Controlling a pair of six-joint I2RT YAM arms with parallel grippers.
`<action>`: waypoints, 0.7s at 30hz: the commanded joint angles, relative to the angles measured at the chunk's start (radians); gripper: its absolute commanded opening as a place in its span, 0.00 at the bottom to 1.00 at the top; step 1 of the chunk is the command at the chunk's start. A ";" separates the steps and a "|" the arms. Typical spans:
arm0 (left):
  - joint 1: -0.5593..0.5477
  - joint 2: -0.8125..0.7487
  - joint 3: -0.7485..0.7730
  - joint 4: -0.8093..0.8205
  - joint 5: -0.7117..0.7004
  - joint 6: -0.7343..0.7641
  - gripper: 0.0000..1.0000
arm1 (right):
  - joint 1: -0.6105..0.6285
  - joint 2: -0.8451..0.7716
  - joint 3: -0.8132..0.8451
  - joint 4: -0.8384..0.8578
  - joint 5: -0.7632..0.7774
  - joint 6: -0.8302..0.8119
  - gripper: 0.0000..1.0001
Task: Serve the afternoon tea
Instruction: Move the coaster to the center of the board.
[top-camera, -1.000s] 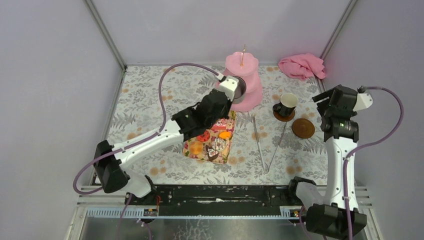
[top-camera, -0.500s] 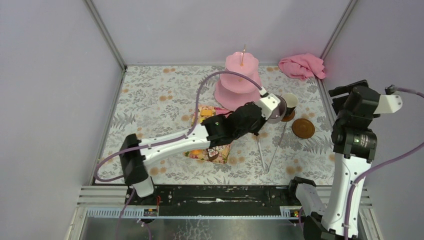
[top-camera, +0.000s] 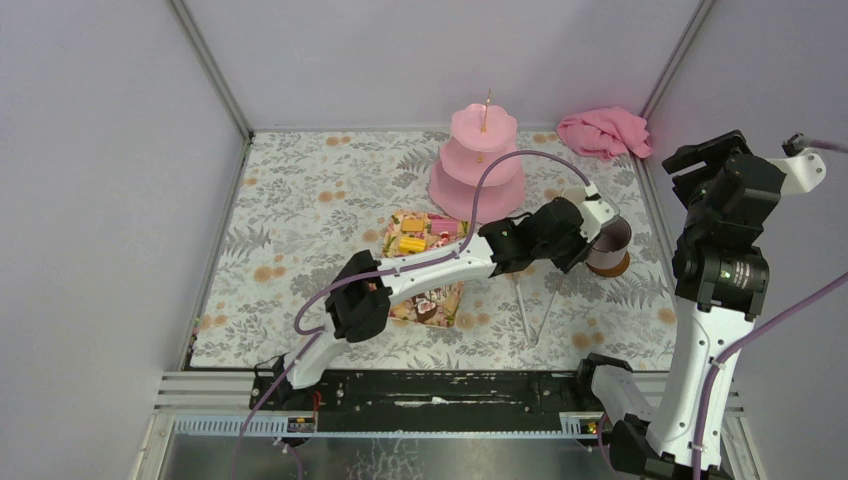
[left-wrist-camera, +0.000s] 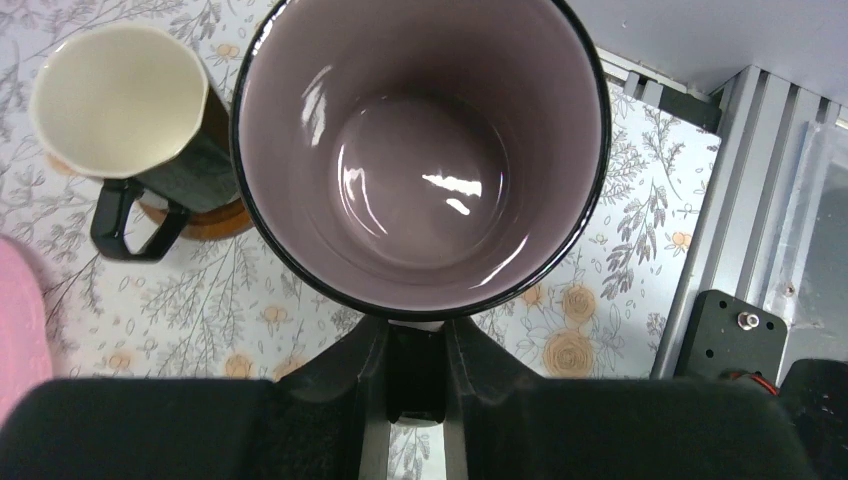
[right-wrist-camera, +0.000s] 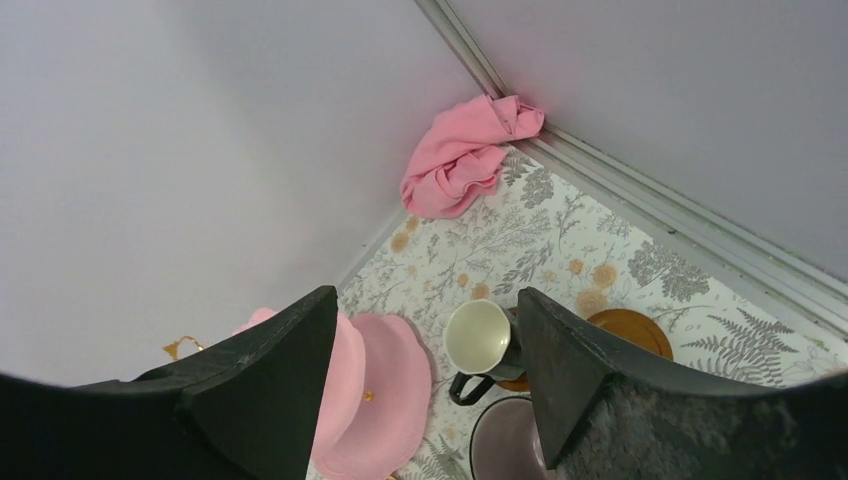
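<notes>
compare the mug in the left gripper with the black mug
The grey mug has a round rim and lilac-grey inside; the black mug has a faceted rim and cream inside. The grey mug is clamped in the left gripper; the black mug stands free on its coaster. Both are upright and empty.

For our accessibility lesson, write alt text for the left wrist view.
An empty grey mug, seen from above, fills the frame, gripped by the left fingers. Upper left, an empty black mug stands on a brown coaster on the floral table.
</notes>
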 joint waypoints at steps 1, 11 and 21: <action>0.043 0.063 0.176 0.095 0.118 -0.020 0.00 | 0.006 0.019 0.029 0.066 -0.027 -0.090 0.73; 0.056 0.212 0.313 0.067 0.159 -0.039 0.00 | 0.006 0.025 0.023 0.098 -0.055 -0.075 0.73; 0.053 0.324 0.390 0.079 0.155 -0.035 0.00 | 0.006 0.048 -0.009 0.131 -0.110 -0.084 0.72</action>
